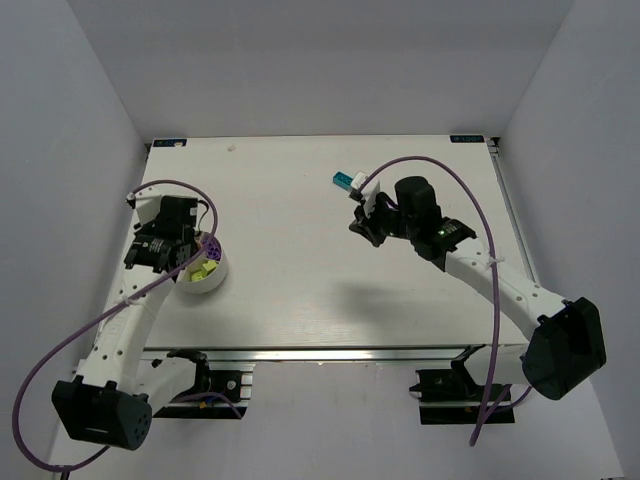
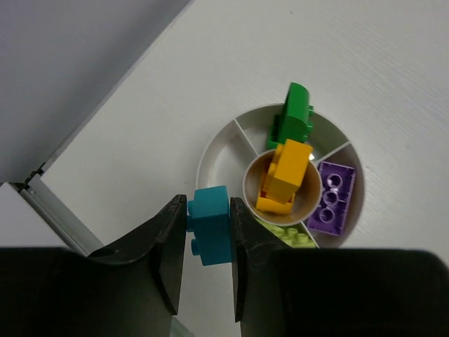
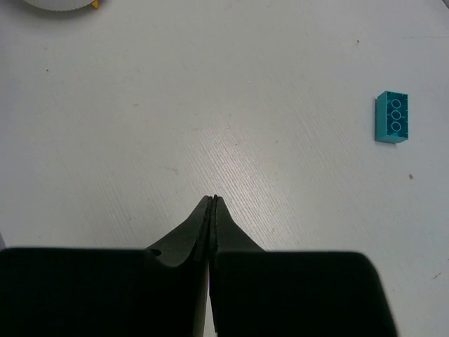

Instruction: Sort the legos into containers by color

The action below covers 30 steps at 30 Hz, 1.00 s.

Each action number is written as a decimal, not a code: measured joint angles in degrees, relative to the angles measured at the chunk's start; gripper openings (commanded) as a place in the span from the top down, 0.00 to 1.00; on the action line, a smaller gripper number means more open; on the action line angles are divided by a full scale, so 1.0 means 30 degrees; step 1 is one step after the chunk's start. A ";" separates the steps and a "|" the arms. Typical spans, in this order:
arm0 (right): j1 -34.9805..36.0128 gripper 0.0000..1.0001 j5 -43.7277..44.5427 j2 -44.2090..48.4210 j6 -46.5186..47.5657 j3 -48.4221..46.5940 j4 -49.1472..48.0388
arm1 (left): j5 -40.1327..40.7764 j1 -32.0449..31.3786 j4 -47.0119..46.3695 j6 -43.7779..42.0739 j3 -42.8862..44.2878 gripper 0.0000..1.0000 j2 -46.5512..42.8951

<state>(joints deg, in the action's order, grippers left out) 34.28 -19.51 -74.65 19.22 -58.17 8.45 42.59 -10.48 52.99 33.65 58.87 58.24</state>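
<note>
The white divided bowl (image 2: 210, 151) holds a dark green brick (image 2: 293, 116), a purple brick (image 2: 331, 196), lime green bricks (image 2: 287, 235) and yellow bricks (image 2: 287, 172) in its centre cup. My left gripper (image 2: 208, 203) is shut on a cyan brick (image 2: 210, 228), held just outside the bowl's rim beside an empty wedge (image 2: 224, 165). In the top view the left gripper (image 1: 164, 248) is at the bowl (image 1: 212, 281). My right gripper (image 3: 213, 200) is shut and empty over bare table. Another cyan brick (image 3: 393, 117) lies ahead to its right; it also shows in the top view (image 1: 343, 180).
The table's left edge and a metal rail (image 2: 52, 210) run close to the bowl. The bowl's rim (image 3: 56, 3) shows at the top left of the right wrist view. The right gripper (image 1: 362, 228) sits near the table's middle right.
</note>
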 measured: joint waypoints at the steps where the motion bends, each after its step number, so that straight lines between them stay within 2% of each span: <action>1: -0.0109 1.00 -0.0168 0.0073 -0.0022 0.0000 -0.0007 | -0.0058 0.0372 -0.0073 -0.0299 0.0044 1.00 0.0306; 7: -0.0678 1.00 -0.1137 0.0306 -0.0204 0.0000 0.0000 | -0.1195 0.2120 -0.0554 -0.1523 0.0058 1.00 0.2149; 20: -0.1333 1.00 -0.2499 0.0882 -0.0277 0.0000 0.0160 | -0.3388 0.3883 -0.1712 -0.2215 0.0270 0.99 0.4167; 23: -0.1486 1.00 -0.2710 0.1056 -0.0277 0.0000 0.0175 | -0.3716 0.4262 -0.1945 -0.2215 0.0102 0.79 0.4284; 24: -0.1552 1.00 -0.2790 0.1093 -0.0277 0.0000 0.0175 | -0.3847 0.4357 -0.2040 -0.2208 -0.0022 0.60 0.4277; 27: -0.1661 1.00 -0.2994 0.1158 -0.0284 0.0000 0.0175 | -0.4248 0.4634 -0.2208 -0.2273 -0.0372 0.43 0.4269; 28: -0.1676 1.00 -0.3038 0.1158 -0.0284 0.0000 0.0175 | -0.4379 0.4721 -0.2229 -0.2295 -0.0437 0.33 0.4269; 30: -0.1683 1.00 -0.3075 0.1158 -0.0284 0.0000 0.0189 | -0.4626 0.4838 -0.2310 -0.2288 -0.0546 0.28 0.4269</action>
<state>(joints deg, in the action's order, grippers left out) 29.23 -28.73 -71.18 18.37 -58.17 9.02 28.71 4.03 46.06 26.79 57.23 71.05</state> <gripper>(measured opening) 0.011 0.661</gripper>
